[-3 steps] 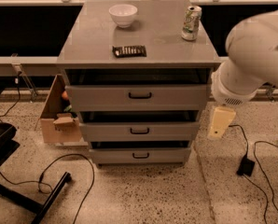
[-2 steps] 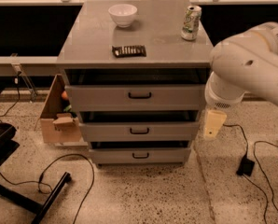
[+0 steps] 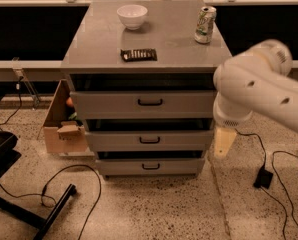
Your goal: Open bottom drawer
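Note:
The bottom drawer is the lowest of three grey fronts on the cabinet, with a small black bar handle. Its front lines up with the middle drawer above it. My white arm comes in from the right. The tan gripper hangs down just off the cabinet's right front corner, level with the middle drawer. It is to the right of the bottom drawer's handle and a little higher, touching nothing.
On the cabinet top stand a white bowl, a drink can and a dark flat packet. A cardboard box sits left of the cabinet. Cables, a black chair base and a power adapter lie on the floor.
My arm has swung left and lower across the view, bringing the gripper closer to the cabinet's right side. The drawers have not moved.

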Robot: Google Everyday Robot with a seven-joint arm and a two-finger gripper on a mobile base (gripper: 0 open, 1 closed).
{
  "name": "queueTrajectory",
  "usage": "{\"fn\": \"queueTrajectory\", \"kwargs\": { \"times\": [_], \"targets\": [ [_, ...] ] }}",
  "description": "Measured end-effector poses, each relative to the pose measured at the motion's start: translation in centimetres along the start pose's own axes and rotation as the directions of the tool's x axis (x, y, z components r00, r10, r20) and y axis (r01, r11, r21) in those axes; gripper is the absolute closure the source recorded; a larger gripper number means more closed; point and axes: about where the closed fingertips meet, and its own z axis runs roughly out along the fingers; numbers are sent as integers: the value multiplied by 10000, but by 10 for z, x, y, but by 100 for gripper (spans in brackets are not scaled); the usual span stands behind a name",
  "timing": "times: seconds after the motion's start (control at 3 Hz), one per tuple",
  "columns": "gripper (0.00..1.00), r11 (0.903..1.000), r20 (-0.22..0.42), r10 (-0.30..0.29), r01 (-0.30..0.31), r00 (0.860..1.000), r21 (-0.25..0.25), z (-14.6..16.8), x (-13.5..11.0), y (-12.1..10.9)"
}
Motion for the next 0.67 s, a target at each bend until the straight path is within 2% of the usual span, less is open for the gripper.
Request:
{"fn": "queueTrajectory", "kwargs": {
  "times": [0.33,0.67],
  "targets": [
    [0,9989,153,-231,237,9996,-392,48,-15,24],
    [0,9942,200,-839,851,9963,-659,119,-37,56]
  ]
}}
